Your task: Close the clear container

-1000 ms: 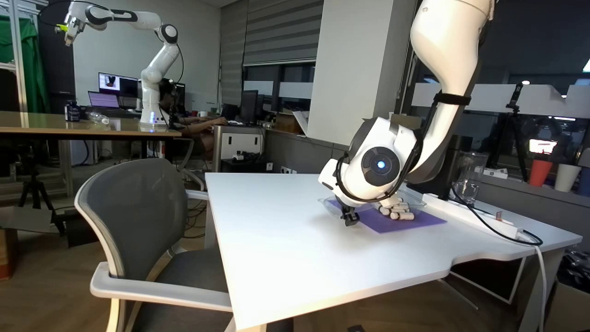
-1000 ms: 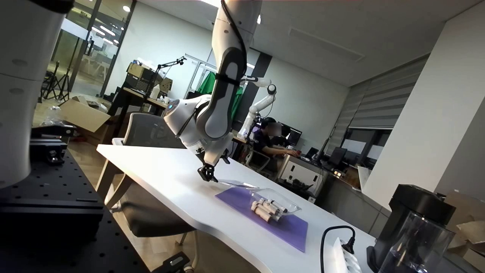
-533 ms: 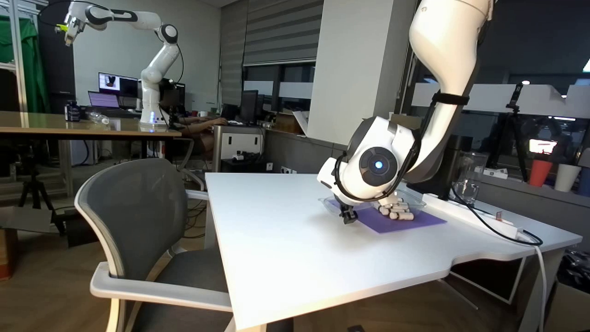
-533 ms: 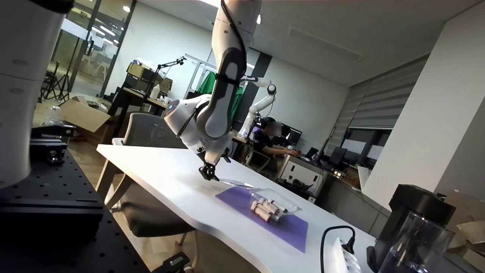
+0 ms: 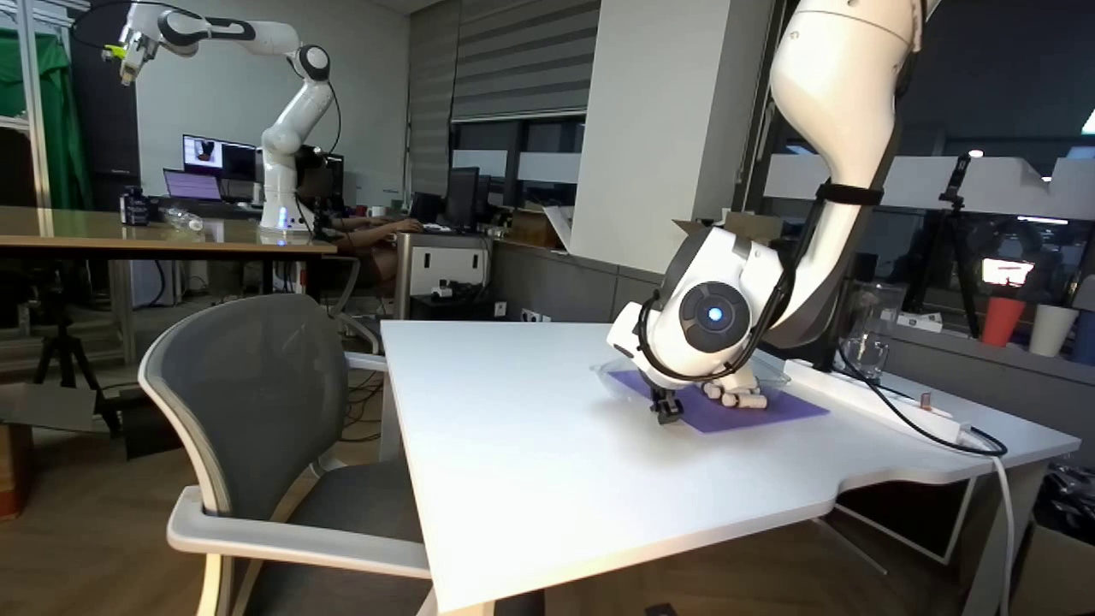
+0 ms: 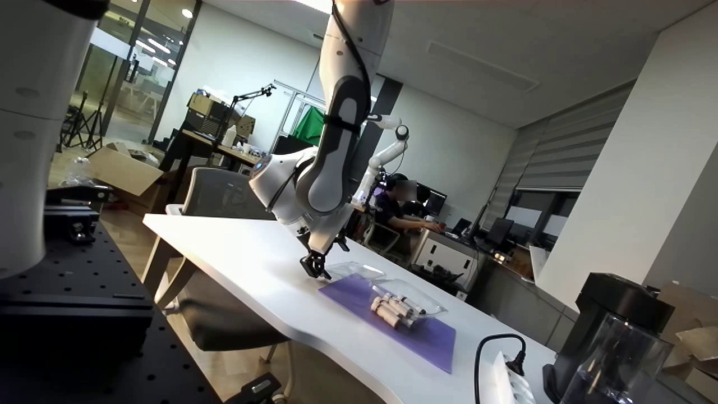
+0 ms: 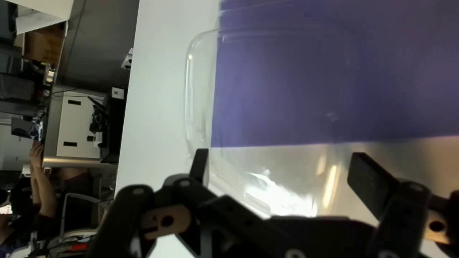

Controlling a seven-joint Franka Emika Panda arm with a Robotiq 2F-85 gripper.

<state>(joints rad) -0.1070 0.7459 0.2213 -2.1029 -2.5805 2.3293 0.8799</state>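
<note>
Along the purple mat (image 6: 432, 345), the clear container (image 6: 425, 298) lies unfolded, long axis matching the mat's, lid (image 6: 357, 270) pointing toward my widely spread gripper (image 7: 281, 170). Since a moment ago I've shifted toward the mat, and the lid shows broader. White tabletop (image 5: 513, 445) runs past the mat's edge toward the chair (image 5: 265, 385).

Prob. a robotics lab, part office: in an exterior view, 2nd robot arm (image 5: 299, 121), monitor (image 5: 203, 152) & laptop (image 5: 192, 186) upper left, mesh office chair (image 5: 265, 385) lower left. In an exterior view, perforated black plate (image 6: 112, 275) lower left, person (image 6: 387, 206) seated nr centre.
</note>
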